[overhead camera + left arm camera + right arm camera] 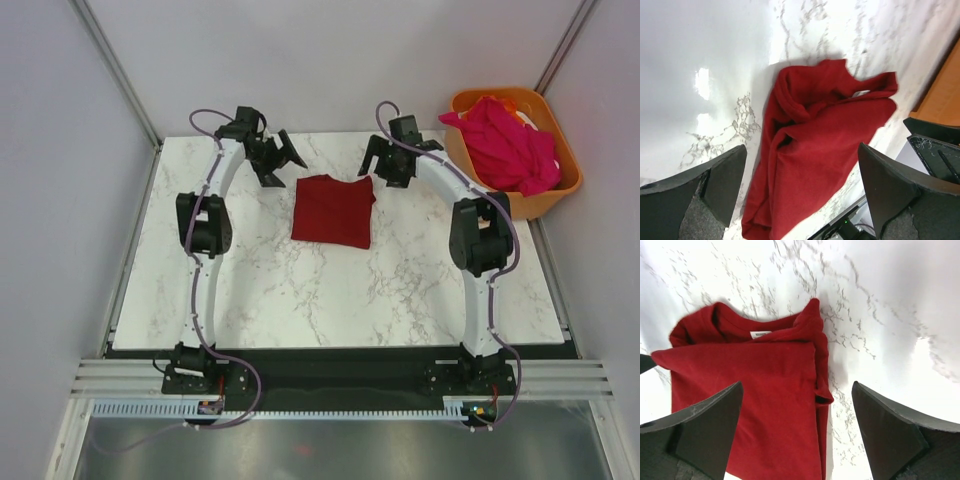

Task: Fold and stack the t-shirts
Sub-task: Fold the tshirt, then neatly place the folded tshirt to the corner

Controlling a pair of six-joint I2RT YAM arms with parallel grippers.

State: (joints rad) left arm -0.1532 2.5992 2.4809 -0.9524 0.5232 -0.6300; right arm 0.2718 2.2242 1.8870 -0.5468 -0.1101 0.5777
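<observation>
A dark crimson red t-shirt (334,210) lies folded into a rough square on the marble table, near the far middle. It also shows in the left wrist view (815,145) and in the right wrist view (755,390), where its small white neck label (760,334) is visible. My left gripper (281,160) is open and empty, above the table just left of the shirt's far corner. My right gripper (385,168) is open and empty, just right of the shirt's far edge. A bright magenta pink t-shirt (508,145) lies crumpled in the orange tub.
The orange plastic tub (555,195) stands on the table's far right corner, its rim reaching over the right edge. The marble table (300,290) is bounded by white walls at the back and sides. The arm bases sit at the near edge.
</observation>
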